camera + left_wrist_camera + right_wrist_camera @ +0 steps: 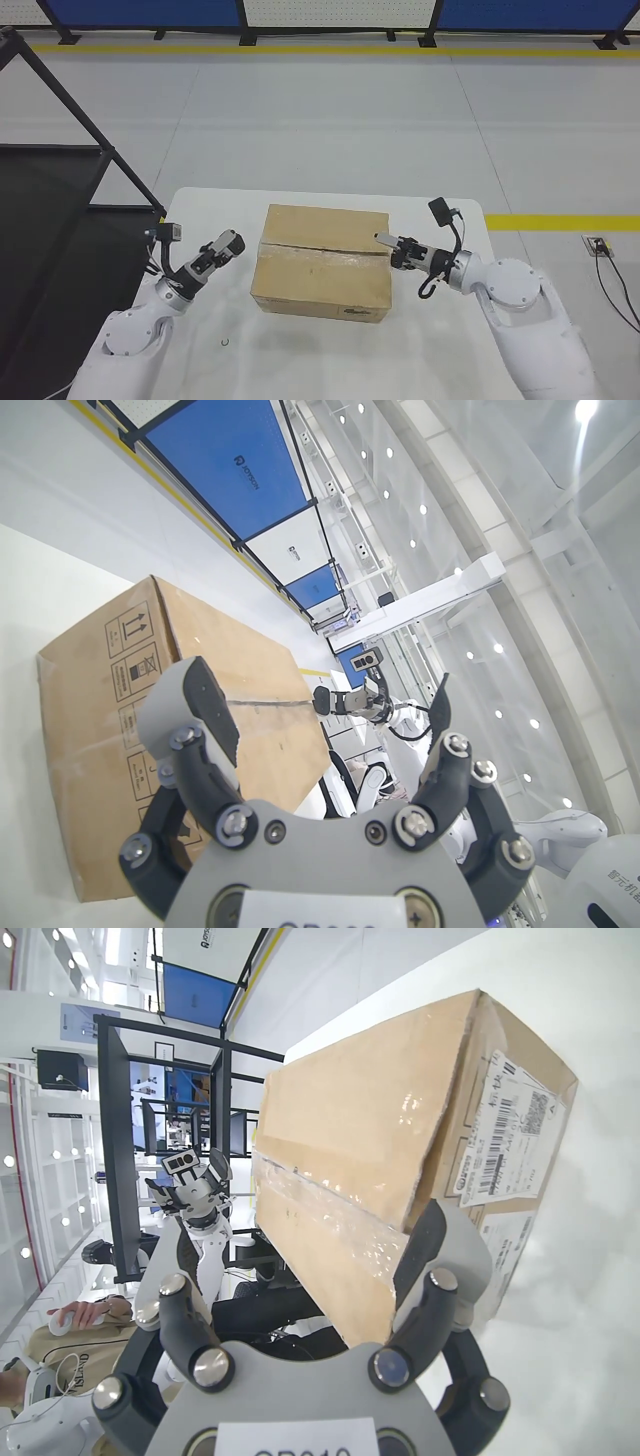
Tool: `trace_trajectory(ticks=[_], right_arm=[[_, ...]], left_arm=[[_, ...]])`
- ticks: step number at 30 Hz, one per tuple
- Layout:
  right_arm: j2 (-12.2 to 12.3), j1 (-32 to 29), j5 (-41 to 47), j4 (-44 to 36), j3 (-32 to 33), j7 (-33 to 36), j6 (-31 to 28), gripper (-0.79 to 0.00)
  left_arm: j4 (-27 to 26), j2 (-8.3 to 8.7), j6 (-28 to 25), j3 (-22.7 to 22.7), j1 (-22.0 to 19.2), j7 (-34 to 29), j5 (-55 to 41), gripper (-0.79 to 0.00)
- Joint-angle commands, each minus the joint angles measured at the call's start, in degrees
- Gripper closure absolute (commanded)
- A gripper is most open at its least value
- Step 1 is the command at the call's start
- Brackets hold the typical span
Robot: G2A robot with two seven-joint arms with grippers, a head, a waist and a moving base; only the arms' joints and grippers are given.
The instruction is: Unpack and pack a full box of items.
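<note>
The left gripper [233, 242], fingers apart, is near the left side of the cardboard box [320, 265], not touching it. The box sits closed in the middle of the table [200, 210]. It is probably stiff and heavy, with slippery tape [325, 1208], so hold a flap edge. The right gripper [386, 240], also spread, is at the box's right top edge.

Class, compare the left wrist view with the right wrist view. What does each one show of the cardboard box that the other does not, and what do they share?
Left wrist view: the box end printed with handling symbols, seen past the open left pincer. Right wrist view: the opposite end, bearing a shipping label, seen past the open right pincer. Shared: the cardboard box sitting on the white table, its top flaps closed along a taped seam.
</note>
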Motion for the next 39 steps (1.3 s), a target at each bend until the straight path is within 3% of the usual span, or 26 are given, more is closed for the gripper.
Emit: trace_trajectory(ticks=[1,18,34,39], right_arm=[[0.1,0.0,0.1,0.6,0.0,0.4,0.4,-0.785],[-0.2,5.2,2.5,10.5,-4.7,0.5,-1.0,-0.785],[1.2,-2.2,9.9,2.4,6.4,-15.9,-5.1,-0.785],[1.2,-2.2,9.9,2.4,6.4,-16.0,-5.2,-0.785]], left_arm=[[0.2,-0.03,0.1,0.3,-0.3,0.0,0.1,-0.785],[0.7,-0.01,0.7,1.1,-1.2,0.3,0.7,-0.785],[2.7,0.56,0.3,-1.4,-2.5,0.2,-0.5,-0.785],[2.7,0.56,0.3,-1.4,-2.5,0.3,-0.5,-0.784]])
